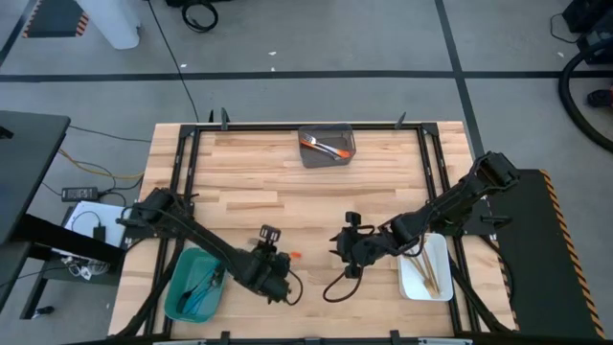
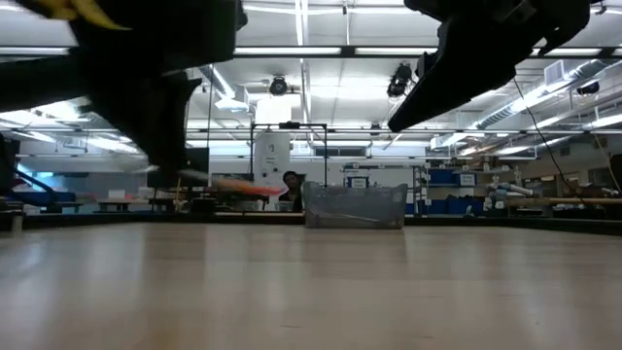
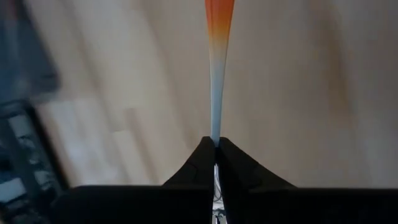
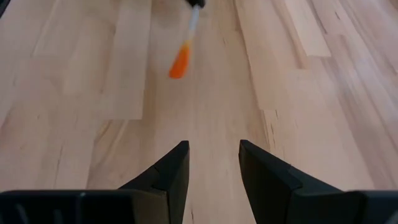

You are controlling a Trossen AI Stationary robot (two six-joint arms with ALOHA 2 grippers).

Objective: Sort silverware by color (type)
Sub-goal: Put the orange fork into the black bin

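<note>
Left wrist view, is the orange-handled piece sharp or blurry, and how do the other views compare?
Left wrist view: the orange-handled utensil, pinched between the shut fingers, is fairly sharp against a blurred table; right wrist view: the same utensil is smeared while the table grain is crisp; low view: both arms are dark silhouettes against bright ceiling lights.

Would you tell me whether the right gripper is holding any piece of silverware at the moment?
No; in the right wrist view the right gripper stands open over bare wood, while the orange-handled utensil lies ahead, held by the left gripper.
</note>
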